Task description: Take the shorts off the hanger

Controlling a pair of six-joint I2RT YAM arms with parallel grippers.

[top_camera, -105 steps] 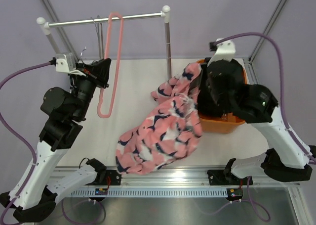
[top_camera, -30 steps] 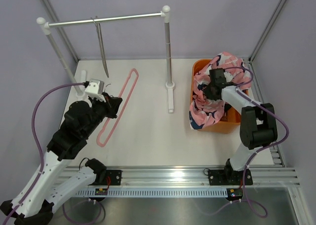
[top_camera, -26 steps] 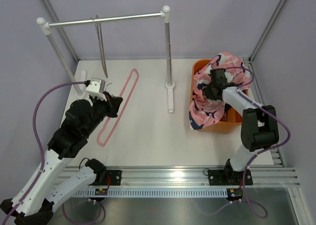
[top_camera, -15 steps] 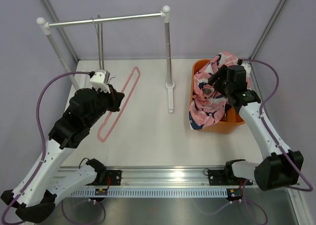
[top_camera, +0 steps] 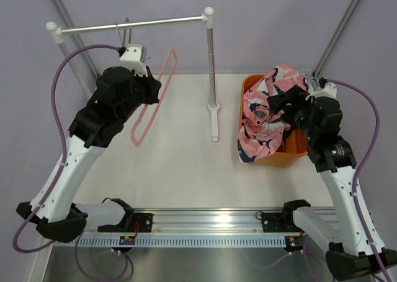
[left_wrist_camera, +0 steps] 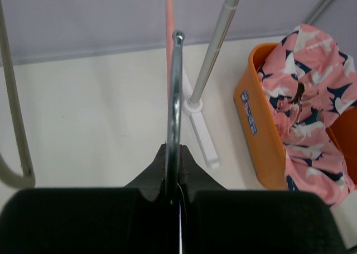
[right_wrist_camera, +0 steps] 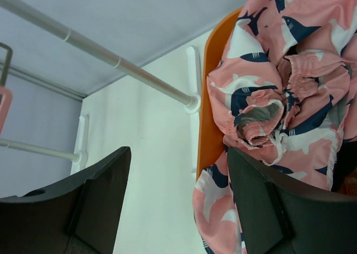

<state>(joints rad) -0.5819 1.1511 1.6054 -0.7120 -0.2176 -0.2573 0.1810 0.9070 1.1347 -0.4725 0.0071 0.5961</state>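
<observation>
Left gripper (left_wrist_camera: 174, 153) clenching my pink plastic hanger (top_camera: 144, 126), well apart from orange plastic basket (right_wrist_camera: 207, 114) | right gripper (right_wrist_camera: 178, 153) released, near pink-and-navy patterned shorts (right_wrist_camera: 262, 86) in basket

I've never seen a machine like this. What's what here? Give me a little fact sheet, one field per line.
shorts: pink patterned, off the hanger, heaped in the basket and spilling over its rim
basket: orange, on the table's right side
hanger: pink, bare, near the rack
left hand: shut on the hanger's metal hook
right hand: open, holding nothing, near the shorts
task status: not done yet, hanger still in the left hand
</observation>
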